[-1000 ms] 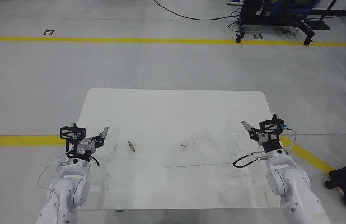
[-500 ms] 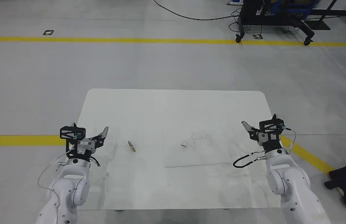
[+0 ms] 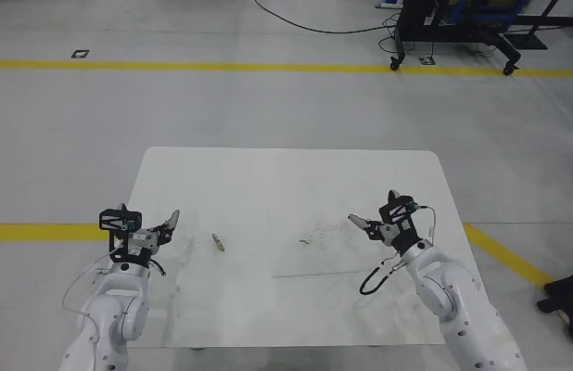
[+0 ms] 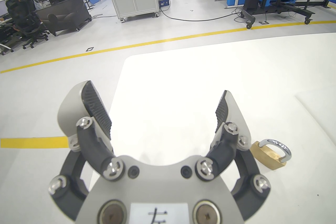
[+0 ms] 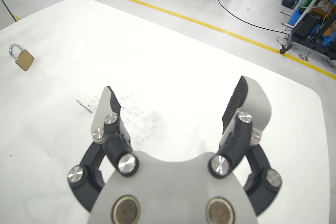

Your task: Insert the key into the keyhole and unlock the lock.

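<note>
White table (image 3: 286,176) fills the centre of the top view and carries both task items. The padlock (image 3: 217,243) lies at the left of centre of the frame. The key (image 3: 306,241) lies near the centre, well apart from the padlock.

Left gripper (image 3: 146,223): located at the lower left of the top view, over the table's left edge. Its fingers are spread wide and hold nothing. The padlock is near it, toward the frame centre.

Right gripper (image 3: 373,209): located right of centre in the top view, over the table surface. Its fingers are spread wide and hold nothing. The key is near it, toward the frame centre.

Detail supplied by the wrist views:
- In the top view the padlock and the key are small slivers. The left wrist view gives the padlock (image 4: 270,155) its form: a brass body with a curved silver shackle, resting on the table (image 4: 210,72) just beside one finger of the left gripper (image 4: 157,93).
- The right wrist view presents the key (image 5: 84,106) as a thin metal strip lying flat on the table (image 5: 157,51), just beside one finger of the right gripper (image 5: 176,86). The padlock (image 5: 23,58) sits farther off, well apart from the key.
- Both wrist views show ribbed black pads on the inner finger faces, with bare table between them.
- The right wrist view shows grey scuff marks on the table between the fingers.
</note>
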